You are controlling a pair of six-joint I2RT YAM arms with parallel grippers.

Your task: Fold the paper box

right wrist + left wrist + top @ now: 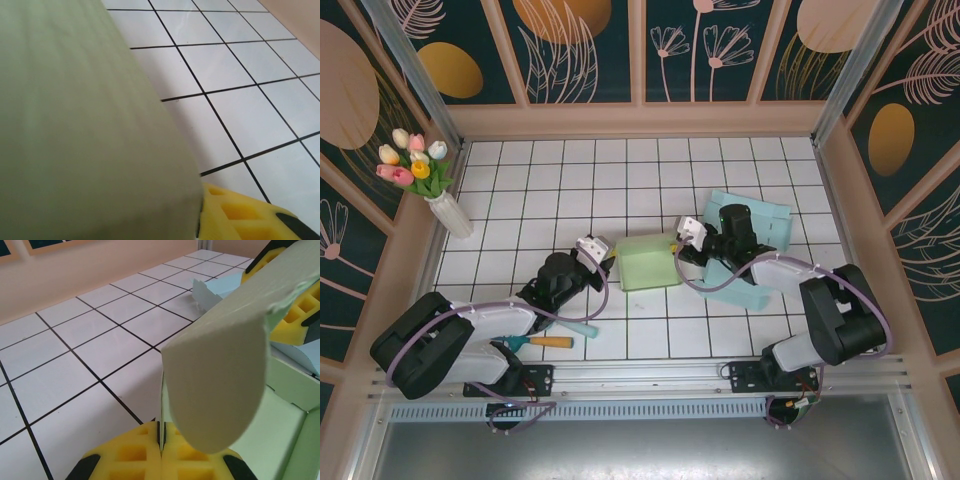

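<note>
The pale green paper box (648,262) lies on the white tiled table, between my two grippers. My left gripper (607,258) is at its left side. In the left wrist view that gripper (162,436) is shut on the thin edge of the box's side wall, and a rounded green flap (215,385) hangs over it. My right gripper (683,244) is at the box's right side. One of its yellow fingers (235,214) lies against a green panel (85,130) that hides the other. From the left wrist, its fingers (300,310) stand apart above and below the flap.
A light blue paper box lies to the right, under the right arm. A white vase of tulips (448,205) stands at the left wall. An orange-handled tool (545,341) lies near the left arm's base. Wooden walls surround the table.
</note>
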